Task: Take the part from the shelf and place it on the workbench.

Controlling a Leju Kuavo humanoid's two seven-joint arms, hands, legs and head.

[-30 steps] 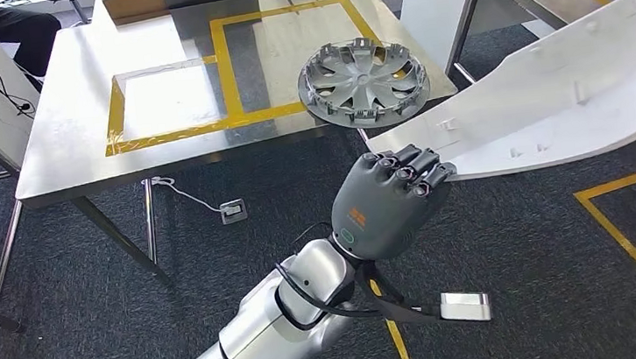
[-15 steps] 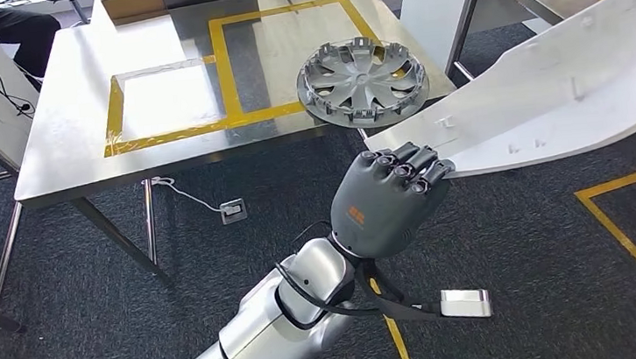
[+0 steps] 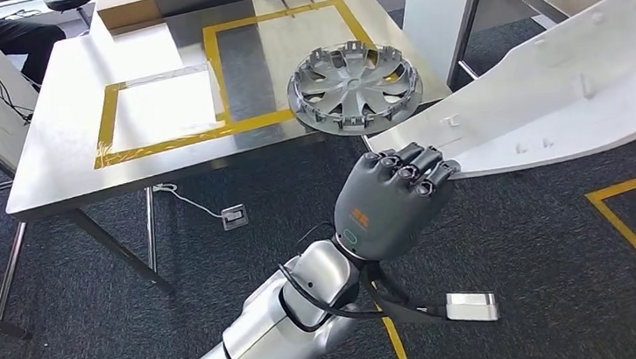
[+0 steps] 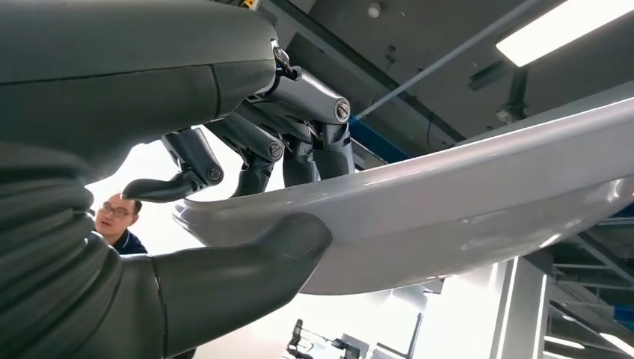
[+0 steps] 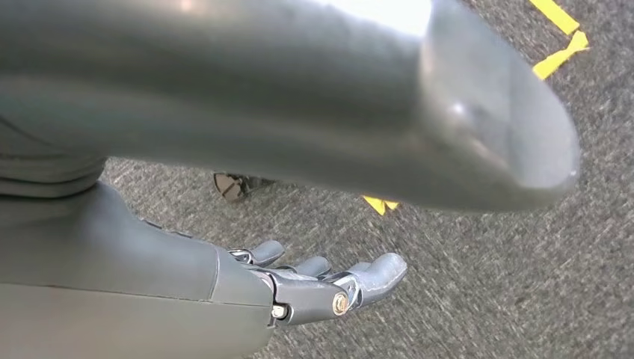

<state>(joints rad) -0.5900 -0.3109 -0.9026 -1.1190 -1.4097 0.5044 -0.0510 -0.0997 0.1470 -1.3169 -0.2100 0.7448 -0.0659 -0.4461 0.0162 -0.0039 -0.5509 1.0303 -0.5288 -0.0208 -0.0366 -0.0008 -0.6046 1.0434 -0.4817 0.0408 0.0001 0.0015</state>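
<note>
White plastic panel (image 3: 553, 95), long, curved, smooth with small clips, is held at its narrow end by the left hand (image 3: 387, 204), fingers on top and thumb beneath, over dark carpet beside the steel table (image 3: 57, 160). One grey ribbed hubcap (image 3: 354, 84) overhangs the table's near edge. Right hand (image 5: 314, 288) hangs empty, fingers apart.

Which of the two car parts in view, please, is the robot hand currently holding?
The long white panel, gripped at its narrow end by the left robot hand; the grey hubcap lies untouched on the table.
</note>
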